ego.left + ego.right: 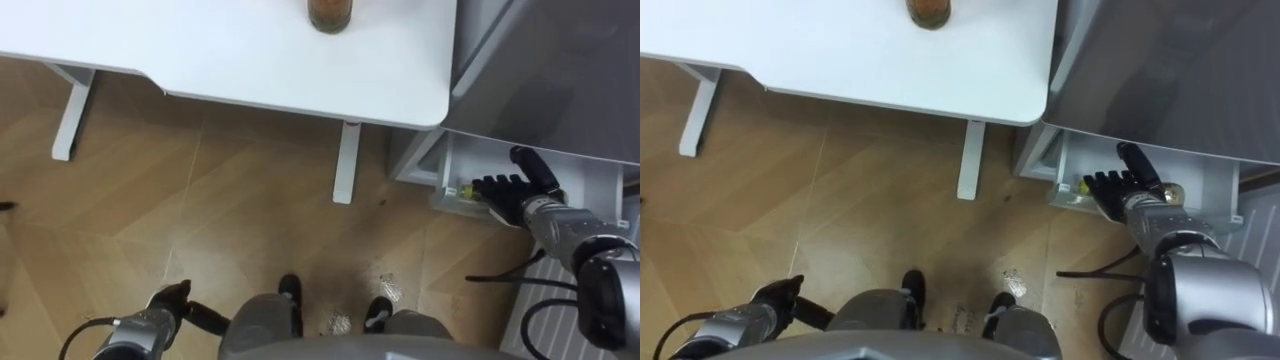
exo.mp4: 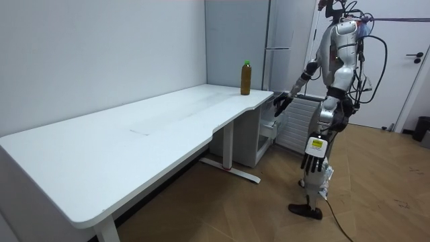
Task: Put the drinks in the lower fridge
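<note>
A bottle of brown drink [image 1: 330,14] with a green cap [image 2: 246,78] stands near the far edge of the white table [image 1: 250,60]. To its right is the grey fridge [image 1: 560,70], with its lower compartment [image 1: 452,165] open near the floor. My right hand [image 1: 510,190] is stretched out at that opening, fingers straight and holding nothing. A drink bottle lies in the compartment under that hand, its yellowish cap by the fingertips. My left hand [image 1: 170,305] hangs by my side, open and with nothing in it [image 2: 314,158].
I stand on the wood floor at the table's end, facing the table and fridge. The table's white legs [image 1: 346,160] come down in front of me. A white radiator [image 2: 295,124] stands by the fridge on my right.
</note>
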